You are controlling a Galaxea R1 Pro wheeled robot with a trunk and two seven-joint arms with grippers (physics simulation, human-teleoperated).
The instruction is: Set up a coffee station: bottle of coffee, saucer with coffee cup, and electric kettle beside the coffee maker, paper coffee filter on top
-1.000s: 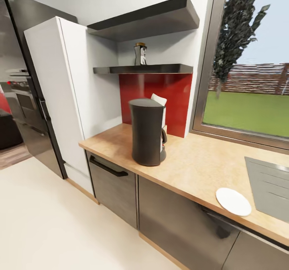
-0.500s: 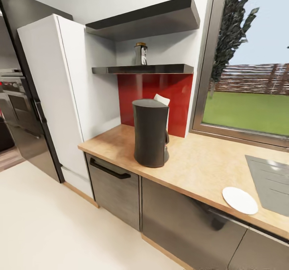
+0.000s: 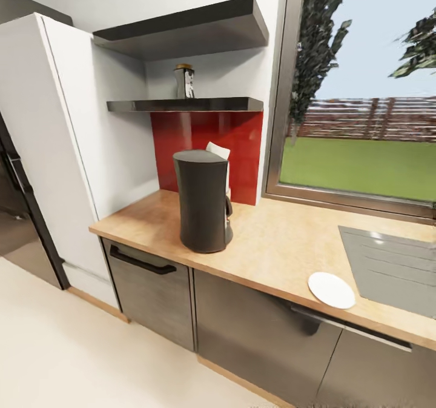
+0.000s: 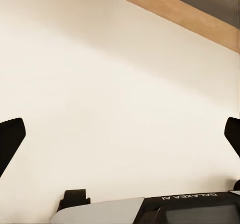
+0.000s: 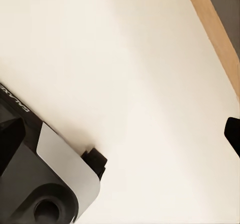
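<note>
Beige wood-look kitchen countertop [image 3: 284, 244] bears the tall dark-grey coffee maker [image 3: 203, 208] and, well apart, the white saucer [image 3: 330, 290]; the brown-jarred bottle of coffee [image 3: 184, 82] sits shelved above it, a white paper piece, perhaps the filter [image 3: 219, 151], peeks behind it, and both the left gripper [image 4: 120, 139] and right gripper [image 5: 125, 134] gape wide, empty.

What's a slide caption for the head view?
Tall dark-grey coffee maker on beige wood-look countertop, small white saucer near its edge, brown coffee jar on black shelf.

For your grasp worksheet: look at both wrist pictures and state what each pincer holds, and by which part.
Nothing is held. The left pincer is open, with bare floor between its fingertips. The right pincer's fingers are both in frame, wide open.
</note>
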